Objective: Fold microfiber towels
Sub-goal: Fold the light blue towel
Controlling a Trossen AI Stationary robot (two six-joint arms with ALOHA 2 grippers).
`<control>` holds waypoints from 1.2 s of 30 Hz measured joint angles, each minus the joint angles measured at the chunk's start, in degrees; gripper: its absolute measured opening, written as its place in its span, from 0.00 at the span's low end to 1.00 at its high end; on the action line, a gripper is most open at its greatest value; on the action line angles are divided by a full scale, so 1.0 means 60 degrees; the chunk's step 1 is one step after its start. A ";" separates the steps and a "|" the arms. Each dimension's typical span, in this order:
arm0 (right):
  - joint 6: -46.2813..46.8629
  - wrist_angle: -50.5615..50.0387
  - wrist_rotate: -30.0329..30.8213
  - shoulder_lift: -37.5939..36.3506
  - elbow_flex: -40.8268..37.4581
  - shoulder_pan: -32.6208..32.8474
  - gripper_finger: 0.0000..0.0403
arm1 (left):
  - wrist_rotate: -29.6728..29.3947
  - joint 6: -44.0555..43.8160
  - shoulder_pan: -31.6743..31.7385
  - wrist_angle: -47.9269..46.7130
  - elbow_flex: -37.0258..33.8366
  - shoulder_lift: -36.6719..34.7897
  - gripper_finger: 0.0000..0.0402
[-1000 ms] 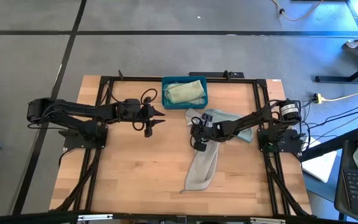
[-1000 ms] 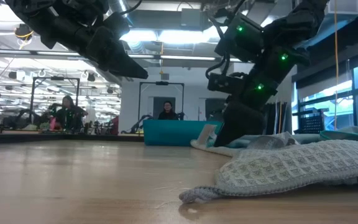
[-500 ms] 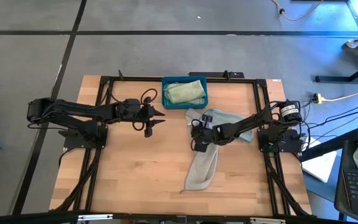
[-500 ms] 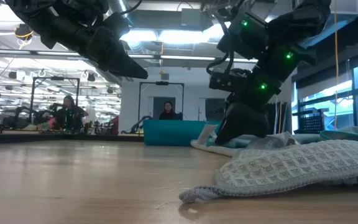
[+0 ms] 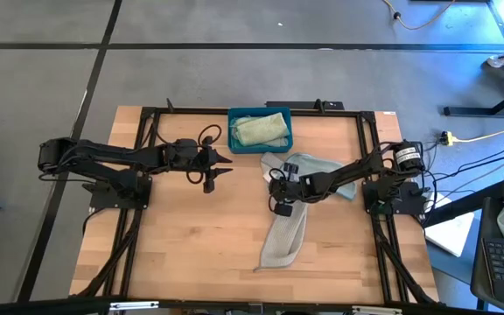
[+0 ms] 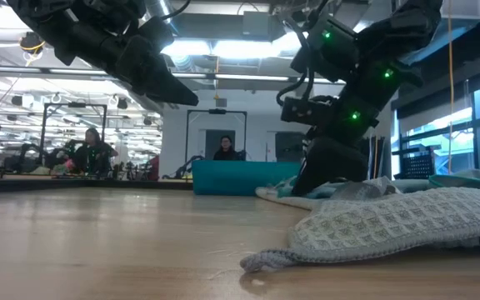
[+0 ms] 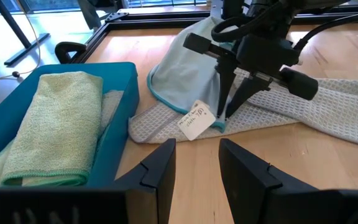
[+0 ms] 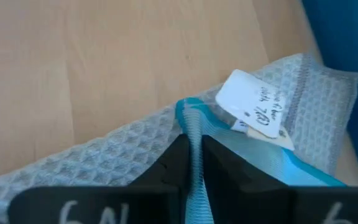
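Teal-edged cloth sits pinched between the fingers of the right claw (image 8: pixel 194 168), and what a neat catch: the two dark fingers are together on the hem of the pale blue towel (image 7: pixel 185 71), right at the corner by its white care tag (image 7: pixel 196 119). From the left wrist view that right claw (image 7: pixel 229 112) stands steeply down onto the counter (image 5: pixel 191 236), its tips meeting at the blue corner where it lies on top of the grey waffle towel (image 5: pixel 285 234). That grey one runs long and rumpled toward the counter's near edge, and the blue one is bunched just behind it, beside the teal bin (image 5: pixel 260 129), where a pale green towel (image 7: pixel 55 121) lies already folded. These cloths look light, limp and slightly grippy, so my read is that a single pinched corner will lift easily but the rest will drape and drag, perhaps tugging the grey towel along underneath. The stitched hem is the sensible place to hold, being thicker and less likely to slip than the open weave; a second corner on the same edge would be the spot for the other arm. The left claw (image 5: pixel 220 164) hovers well apart, over bare wood left of the bin, its fingers (image 7: pixel 160 165) parted and holding nothing.
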 joint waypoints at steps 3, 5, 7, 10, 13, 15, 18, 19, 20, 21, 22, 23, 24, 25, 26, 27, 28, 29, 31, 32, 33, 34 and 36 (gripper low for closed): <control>-0.0131 0.0036 0.0496 0.0000 0.0000 0.0014 0.09 | -0.0001 -0.0003 0.0000 -0.0001 0.0000 0.0000 0.28; -0.0338 0.0080 0.0817 0.0000 0.0000 0.0089 0.05 | -0.0001 -0.0008 0.0000 -0.0001 0.0000 0.0000 0.28; -0.0555 0.0034 0.1051 -0.0022 0.0012 0.0176 0.02 | -0.0001 -0.0008 0.0000 -0.0001 0.0000 0.0000 0.29; -0.0858 -0.0113 0.1354 -0.0166 0.0235 0.0311 0.03 | -0.0005 0.0010 0.0000 -0.0001 -0.0003 0.0000 0.29; -0.1244 -0.0369 0.1762 -0.0506 0.0589 0.0459 0.02 | -0.0005 0.0010 0.0000 0.0000 -0.0004 0.0000 0.29; -0.1437 -0.0823 0.2174 -0.0826 0.0884 0.0574 0.01 | -0.0006 0.0012 0.0000 0.0003 -0.0004 0.0000 0.29; -0.1800 -0.1390 0.2625 -0.1378 0.1411 0.0723 0.02 | -0.0005 0.0014 0.0000 0.0006 -0.0004 0.0000 0.29; -0.1888 -0.1592 0.2752 -0.1575 0.1580 0.0777 0.02 | -0.0005 0.0017 0.0000 0.0006 -0.0004 0.0000 0.29; -0.2063 -0.1801 0.2832 -0.1760 0.1733 0.0834 0.02 | -0.0005 0.0017 0.0000 0.0006 -0.0004 0.0000 0.29; -0.2207 -0.1965 0.2949 -0.1926 0.1883 0.0881 0.02 | -0.0005 0.0017 0.0000 0.0012 -0.0004 0.0000 0.29; -0.2357 -0.2080 0.3069 -0.2124 0.2042 0.0927 0.01 | 0.0003 0.0017 -0.0005 0.0037 -0.0004 0.0000 0.29; -0.2536 -0.2227 0.3248 -0.2321 0.2176 0.0994 0.01 | 0.0024 0.0017 -0.0012 0.0057 -0.0004 0.0000 0.29; -0.2683 -0.2322 0.3466 -0.2527 0.2321 0.1050 0.01 | 0.0071 0.0017 -0.0021 0.0101 -0.0005 0.0000 0.29; -0.2853 -0.2340 0.3666 -0.2708 0.2476 0.1107 0.01 | 0.0094 0.0018 -0.0046 0.0177 -0.0007 0.0000 0.29; -0.3062 -0.2363 0.3880 -0.2879 0.2619 0.1172 0.02 | 0.0120 0.0021 -0.0071 0.0270 -0.0007 0.0000 0.29; -0.3207 -0.2407 0.4066 -0.3069 0.2764 0.1236 0.02 | 0.0127 0.0045 -0.0122 0.0394 -0.0007 0.0000 0.29; -0.3455 -0.2458 0.4259 -0.3243 0.2906 0.1301 0.02 | 0.0182 0.0113 -0.0171 0.0524 -0.0007 -0.0002 0.29; -0.3688 -0.2456 0.4420 -0.3385 0.3100 0.1359 0.02 | 0.0298 0.0232 -0.0215 0.0676 -0.0007 -0.0004 0.29; -0.4259 -0.2437 0.4753 -0.3700 0.3474 0.1473 0.02 | 0.0696 0.0445 -0.0337 0.1067 -0.0007 -0.0004 0.29; -0.4504 -0.2443 0.4900 -0.3833 0.3673 0.1515 0.02 | 0.0944 0.0541 -0.0388 0.1261 -0.0007 -0.0004 0.29; -0.4722 -0.2425 0.5001 -0.3947 0.3888 0.1528 0.02 | 0.1191 0.0624 -0.0442 0.1441 -0.0007 -0.0004 0.29; -0.4851 -0.2422 0.5025 -0.4019 0.4095 0.1534 0.02 | 0.1417 0.0722 -0.0493 0.1630 -0.0007 -0.0004 0.29; -0.5324 -0.2436 0.5016 -0.4129 0.4506 0.1534 0.02 | 0.1714 0.0889 -0.0625 0.2069 -0.0007 -0.0004 0.29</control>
